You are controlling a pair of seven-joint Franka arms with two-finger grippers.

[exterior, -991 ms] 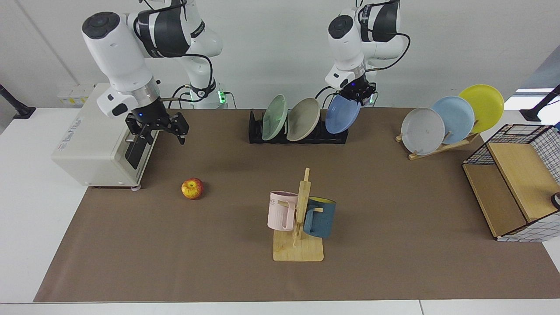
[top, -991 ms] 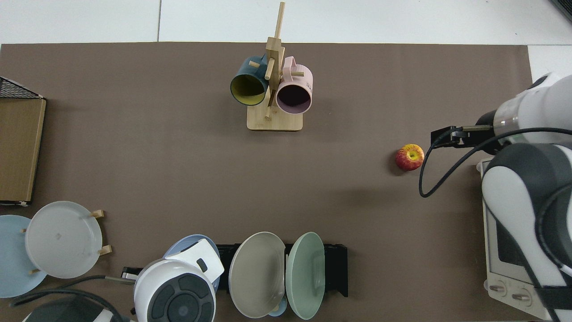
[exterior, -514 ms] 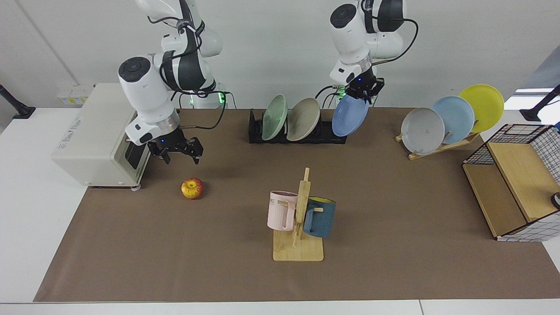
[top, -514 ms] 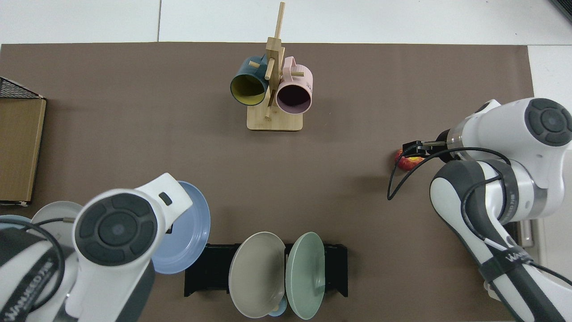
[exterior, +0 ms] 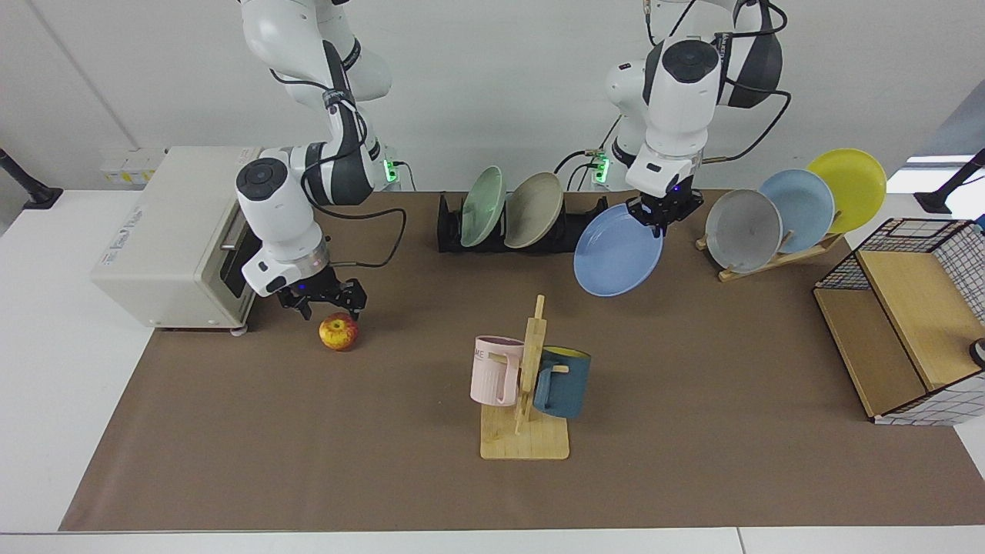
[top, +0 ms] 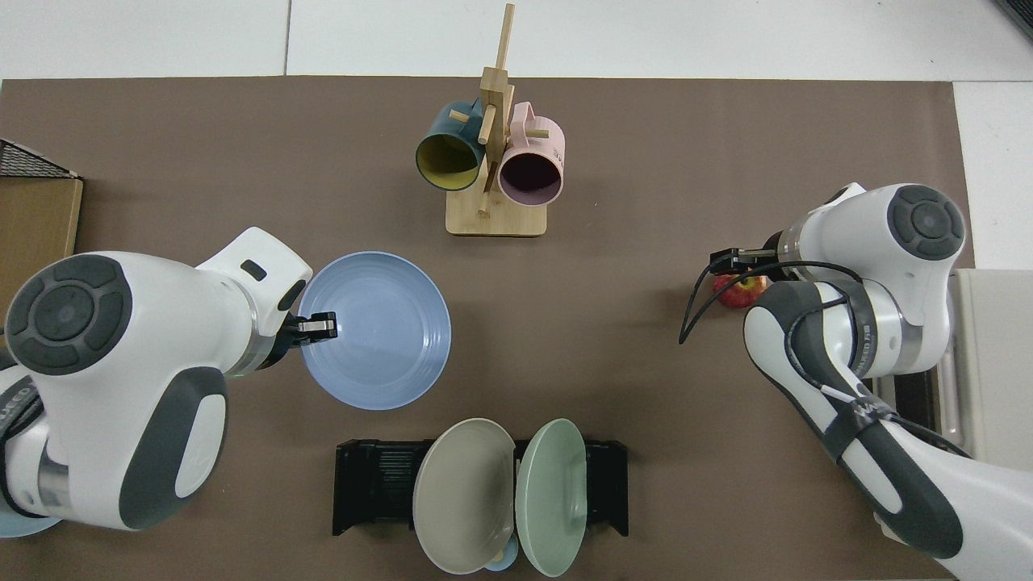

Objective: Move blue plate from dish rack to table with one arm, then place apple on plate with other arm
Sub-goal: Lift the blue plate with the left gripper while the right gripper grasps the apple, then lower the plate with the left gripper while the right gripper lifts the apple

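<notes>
Black dish rack [exterior: 523, 235] holds two plates [exterior: 508, 208], blue plate [exterior: 618, 250] out

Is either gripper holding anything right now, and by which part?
The left gripper grips the blue plate by its upper rim, clear of the dish rack. The right gripper is open just above the apple, holding nothing.

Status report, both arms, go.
Left gripper shut on blue plate, held tilted above the mat, out of the dish rack. Right gripper open, just above the apple. Mug tree stands near the drop area.
</notes>
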